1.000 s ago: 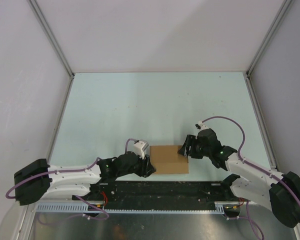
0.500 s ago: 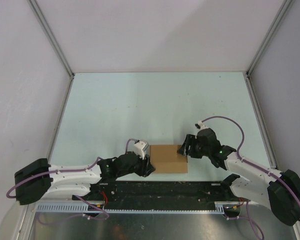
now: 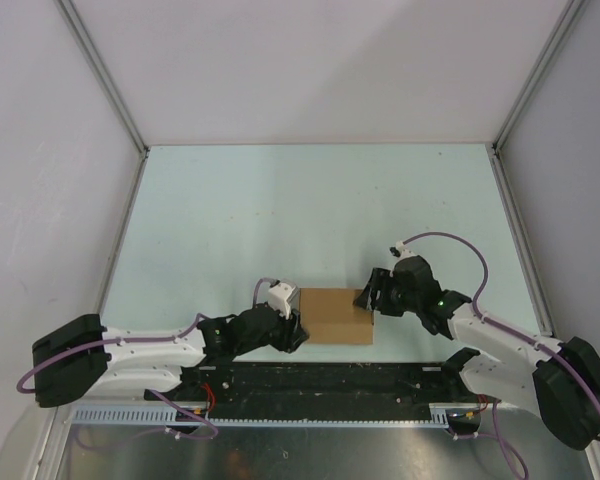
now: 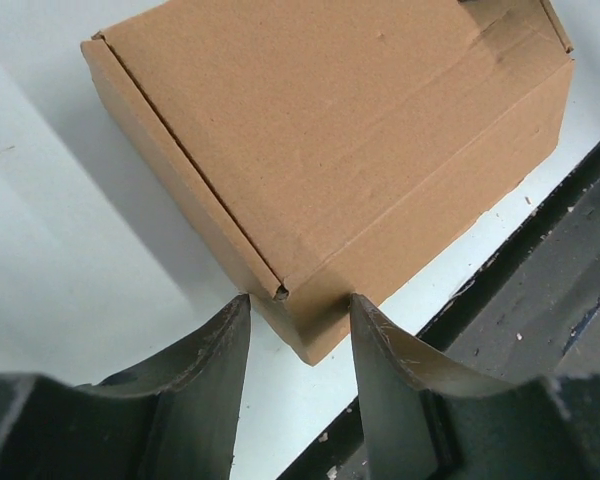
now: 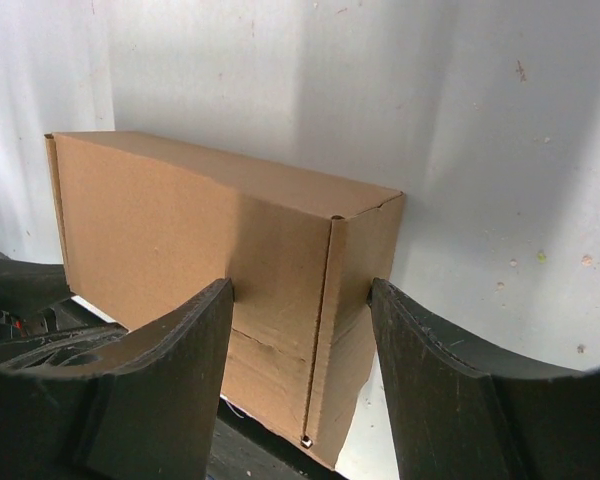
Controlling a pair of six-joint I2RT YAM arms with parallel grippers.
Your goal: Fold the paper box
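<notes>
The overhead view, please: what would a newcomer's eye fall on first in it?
A closed brown paper box sits at the near edge of the pale green table. The left pincer straddles its near-left corner and the right pincer its far-right corner.

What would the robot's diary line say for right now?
paper box: closed, on table near edge | left gripper: jaws around one corner, grip unclear | right gripper: clamped on opposite end corner

1. Top camera: high above the near edge, looking down on the whole table (image 3: 280,200).
2. Left wrist camera: close on the paper box (image 4: 350,130).
3. Right wrist camera: close on its opposite corner.
</notes>
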